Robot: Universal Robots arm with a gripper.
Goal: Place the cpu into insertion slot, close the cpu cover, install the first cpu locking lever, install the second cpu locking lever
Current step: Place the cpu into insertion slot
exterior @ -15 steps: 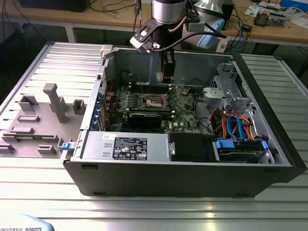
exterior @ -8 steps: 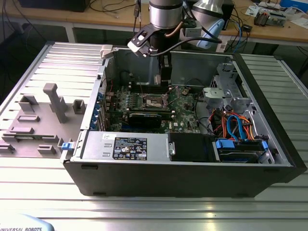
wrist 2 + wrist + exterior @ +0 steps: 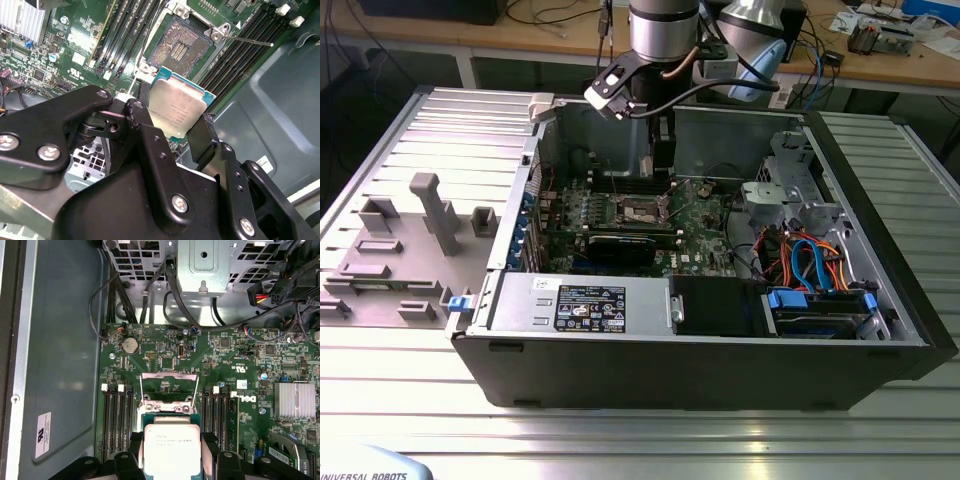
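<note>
Down inside the open computer case [image 3: 670,375] on the slotted metal bench [image 3: 640,440]: the claw [image 3: 664,172], at the end of the arm [image 3: 663,30], over the green motherboard [image 3: 705,225]. Clamped on the cpu [image 3: 180,102] in both wrist views, one black finger [image 3: 142,125] against each of two opposite edges. Held flat, dull metal top turned up toward the arm and away from the board, green rim visible round it. Near-square, so no clear long axis. In the first wrist view, the cpu [image 3: 170,442] with its sides in line with the rim of the insertion slot [image 3: 167,405] and with the long memory slots [image 3: 117,420] on either side.

Not seated: above the board, apart from the insertion slot, just beside it. In the exterior view, the claw just to the far side of the insertion slot [image 3: 642,208], a little toward the exterior view's right. Bare in the second wrist view, that insertion slot [image 3: 180,45], dark centre and field of contacts exposed.

Swung up off it and standing open, the cpu cover [image 3: 168,375], board visible through the cut-out. Angled out over the memory slots, a thin locking lever [image 3: 247,40].

Nearer in the case, a black graphics card [image 3: 623,245] and a silver power supply [image 3: 582,300]. On the bench at the exterior view's left, a grey fixture [image 3: 430,215].
</note>
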